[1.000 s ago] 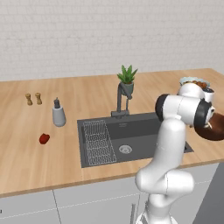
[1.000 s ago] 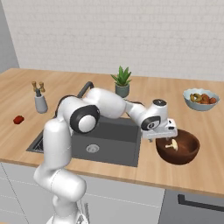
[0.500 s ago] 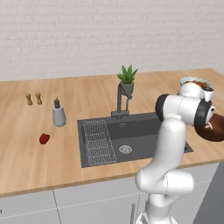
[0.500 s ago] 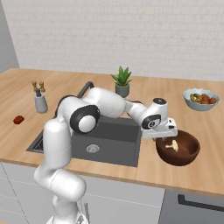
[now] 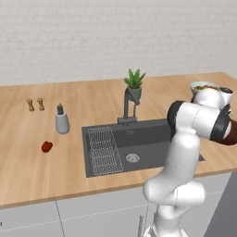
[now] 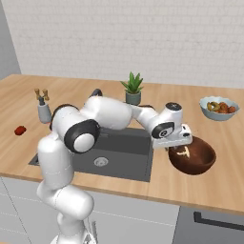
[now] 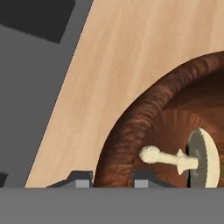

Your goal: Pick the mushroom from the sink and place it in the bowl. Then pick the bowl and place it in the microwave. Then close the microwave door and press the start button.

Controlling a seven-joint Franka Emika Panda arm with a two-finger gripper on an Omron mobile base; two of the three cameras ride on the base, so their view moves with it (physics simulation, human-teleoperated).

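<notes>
At the right end of the desk (image 6: 224, 157), just beside the sink (image 6: 119, 155), the tool (image 7: 107, 180) is hanging over the near rim of the reddish-brown bowl (image 6: 193, 159). The mushroom (image 7: 192, 159) is lying inside the bowl on its side, cap toward one wall and stem pointing back at the tool. One finger tip is sitting outside the bowl wall and the other inside it, so the jaws are straddling the rim with a narrow gap; they are already pinching the rim.

By my reading, the mushroom step is done and the bowl pick is in hand. The next move is calling for a continued level lift so the mushroom is not rolling out, and a carry to the microwave.

Much is hidden. From the left base view, the arm is covering most of the bowl, leaving a dark sliver at the picture's edge. The hand view is cutting off the far half of the bowl and all but the finger tips.
</notes>
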